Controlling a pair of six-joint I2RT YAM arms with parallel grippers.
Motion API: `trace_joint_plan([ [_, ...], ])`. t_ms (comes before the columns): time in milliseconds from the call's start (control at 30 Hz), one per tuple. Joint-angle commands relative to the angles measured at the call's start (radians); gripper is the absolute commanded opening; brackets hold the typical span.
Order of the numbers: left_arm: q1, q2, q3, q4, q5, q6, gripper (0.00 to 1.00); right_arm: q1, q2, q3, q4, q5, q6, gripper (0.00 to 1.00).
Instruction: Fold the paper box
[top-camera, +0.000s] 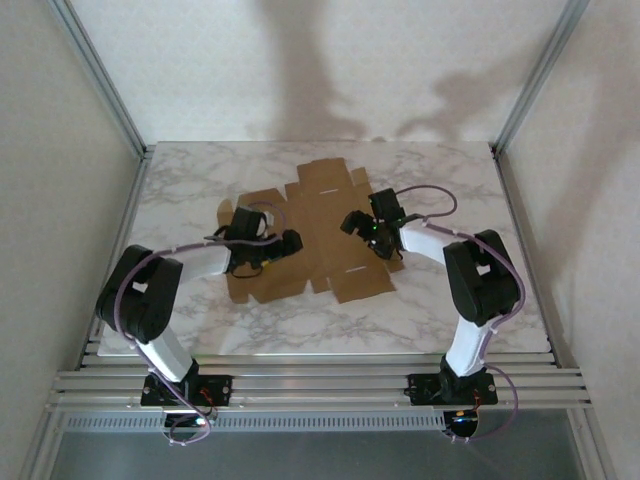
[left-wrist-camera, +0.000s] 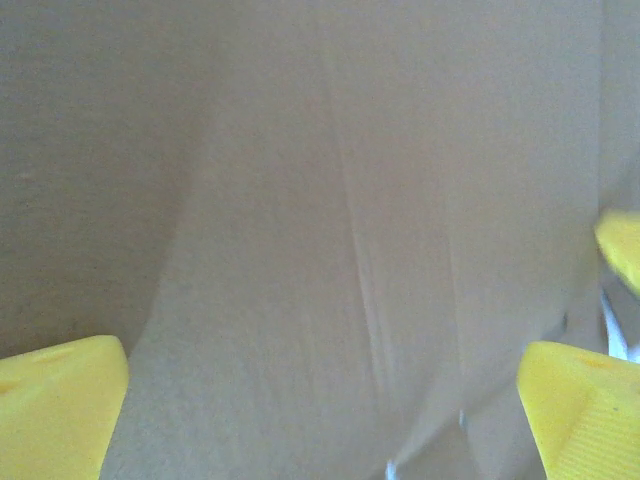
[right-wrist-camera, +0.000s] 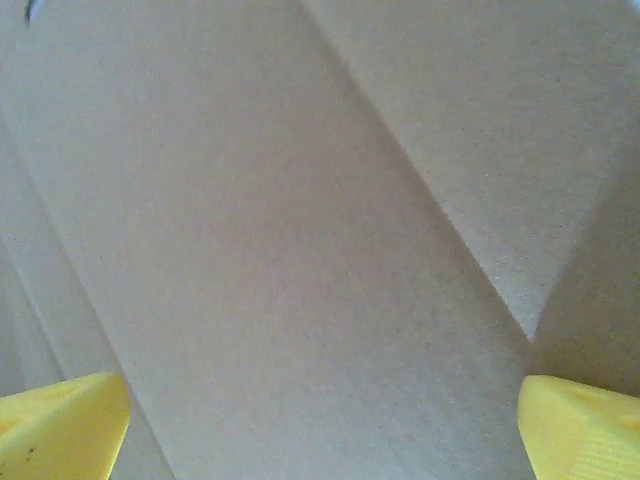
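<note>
The paper box (top-camera: 320, 215) lies unfolded on the marble table (top-camera: 190, 185), a brown die-cut sheet with flaps and slots. My left gripper (top-camera: 287, 243) hovers low over the sheet's left part, jaws open. My right gripper (top-camera: 358, 226) is over the right part, also open. In the left wrist view, brown cardboard (left-wrist-camera: 300, 200) with soft creases spans between the two yellow fingertips (left-wrist-camera: 55, 410), and nothing is pinched between them. In the right wrist view, a cardboard panel (right-wrist-camera: 260, 250) with a diagonal flap edge sits close under the wide-apart yellow fingertips (right-wrist-camera: 580, 425).
Metal frame posts (top-camera: 105, 80) stand at the table's back corners, with white walls behind. An aluminium rail (top-camera: 320, 385) carries both arm bases at the near edge. Bare marble surrounds the sheet on every side.
</note>
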Motion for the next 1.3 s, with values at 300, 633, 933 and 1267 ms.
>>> trace_joint_plan([
  [300,-0.291,-0.176,-0.019,0.146,0.011,-0.199,0.99,-0.013,0.035,0.184,-0.053,-0.066,-0.147,0.99],
  [633,-0.094,-0.169,0.046,-0.014,0.023,0.050,0.99,-0.011,-0.186,-0.119,0.038,-0.114,-0.045,0.99],
  [933,-0.018,-0.020,0.130,-0.102,-0.088,0.176,0.99,0.020,-0.279,-0.304,0.085,-0.143,0.019,0.99],
  [1267,-0.073,-0.020,0.008,-0.091,-0.071,0.051,0.99,-0.032,-0.237,-0.319,0.079,-0.108,0.042,0.99],
])
